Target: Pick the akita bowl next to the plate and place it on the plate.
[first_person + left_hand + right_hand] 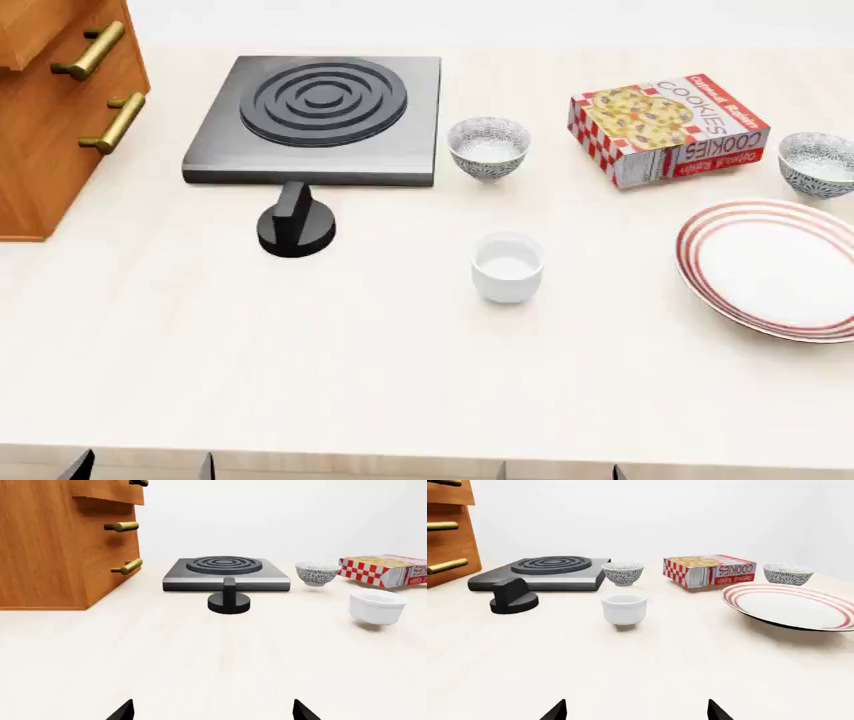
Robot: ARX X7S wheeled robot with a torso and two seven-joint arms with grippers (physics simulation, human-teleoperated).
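Note:
The akita bowl (817, 163) (787, 574) stands upright just behind the red-ringed white plate (694, 262) (740, 596) at the table's right. The plate has nothing on it. A second identical bowl (489, 146) (317, 573) (622, 573) sits by the stove's right corner. My right gripper (561, 470) (637, 712) is open at the table's near edge, well short of the plate and bowl. My left gripper (144, 468) (213, 712) is open at the near left edge, with nothing between its fingers. The left wrist view does not reach the plate.
A plain white cup (507, 266) (624, 608) stands mid-table. A cookie box (667, 128) (710, 570) lies between the two bowls. A black stove (318, 105) with its knob (296, 222) is at the back left. A wooden cabinet (54, 110) fills the far left.

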